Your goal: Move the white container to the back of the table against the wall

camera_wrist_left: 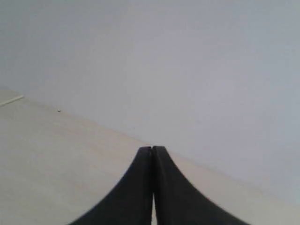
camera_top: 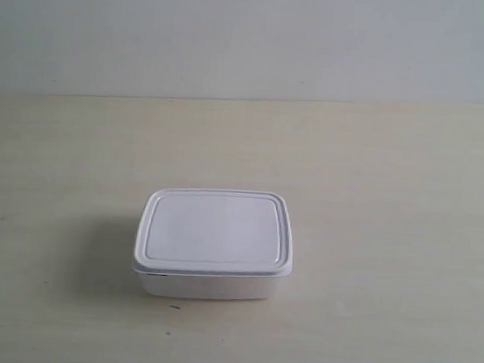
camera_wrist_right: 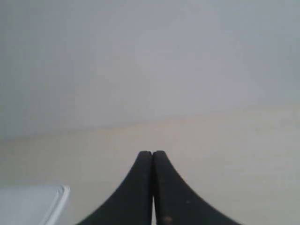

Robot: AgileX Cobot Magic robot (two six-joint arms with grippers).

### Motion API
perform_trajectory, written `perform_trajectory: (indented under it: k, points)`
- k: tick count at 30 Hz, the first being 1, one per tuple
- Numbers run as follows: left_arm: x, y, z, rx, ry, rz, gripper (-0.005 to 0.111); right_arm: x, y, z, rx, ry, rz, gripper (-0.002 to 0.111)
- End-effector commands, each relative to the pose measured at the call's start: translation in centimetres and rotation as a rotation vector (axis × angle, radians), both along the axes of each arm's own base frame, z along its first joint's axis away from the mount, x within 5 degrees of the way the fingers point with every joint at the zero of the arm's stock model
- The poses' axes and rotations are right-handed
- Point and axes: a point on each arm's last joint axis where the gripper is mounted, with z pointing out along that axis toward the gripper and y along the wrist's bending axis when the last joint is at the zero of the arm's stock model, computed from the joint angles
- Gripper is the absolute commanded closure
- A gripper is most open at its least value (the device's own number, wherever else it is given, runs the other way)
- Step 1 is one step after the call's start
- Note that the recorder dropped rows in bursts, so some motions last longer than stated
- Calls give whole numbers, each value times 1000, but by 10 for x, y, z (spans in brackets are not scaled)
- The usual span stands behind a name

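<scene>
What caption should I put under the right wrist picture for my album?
Shut black fingers point across the table toward the wall, a corner of the white container peeking in.

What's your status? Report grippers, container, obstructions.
Shut and empty: left gripper, right gripper. Lid on, white container sits on the table, well short of the wall. Nothing seen between them.

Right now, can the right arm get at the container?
Probably yes: the container lies near the shut right end effector, nothing on the table between them, though it must open first.
</scene>
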Motion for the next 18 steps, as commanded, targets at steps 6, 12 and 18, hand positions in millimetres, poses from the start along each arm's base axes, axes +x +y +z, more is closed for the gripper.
perform_trajectory:
  k: [6, 12, 18]
  points:
    - [-6, -8, 33, -155, -75, -77, 107, -10, 2, 39, 152, -442, 60, 108]
    - [17, -14, 71, -123, 284, -201, 107, -4, -4, 69, 51, 83, -34, 108]
    - [71, -4, 110, 1, 634, -290, 107, 41, 2, 124, -53, 374, -44, 108]
